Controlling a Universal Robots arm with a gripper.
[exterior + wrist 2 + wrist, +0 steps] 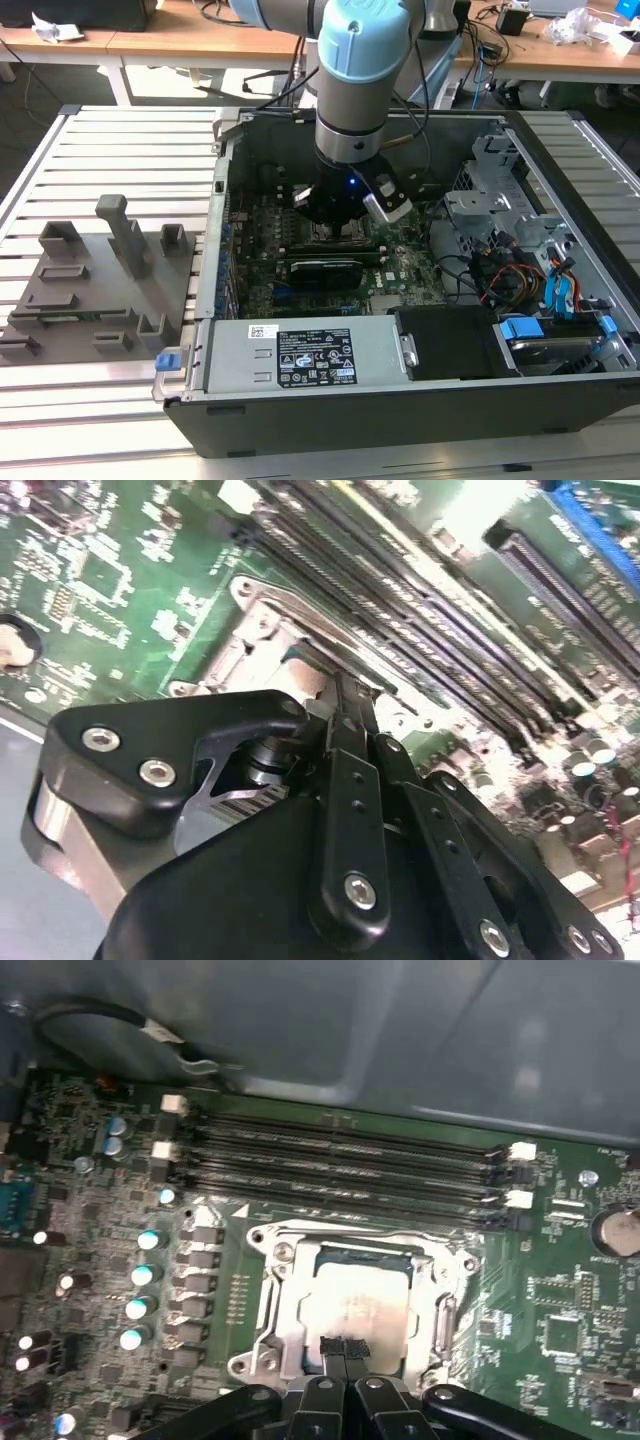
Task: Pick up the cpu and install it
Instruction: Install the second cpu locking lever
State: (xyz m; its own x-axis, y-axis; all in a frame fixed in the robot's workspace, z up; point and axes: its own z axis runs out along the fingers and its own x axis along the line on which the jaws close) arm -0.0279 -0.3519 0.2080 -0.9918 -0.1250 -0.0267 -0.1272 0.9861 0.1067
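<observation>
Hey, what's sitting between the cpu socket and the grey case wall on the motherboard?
In the first wrist view, four long memory slots run side by side between the cpu in its socket and the case wall.

The motherboard (330,255) lies under the pincer, inside the open case (420,400). Memory slots (340,1165) run just beyond it. A grey fixture (95,285) sits well off to the exterior view's left, on the slatted table (100,135).
</observation>
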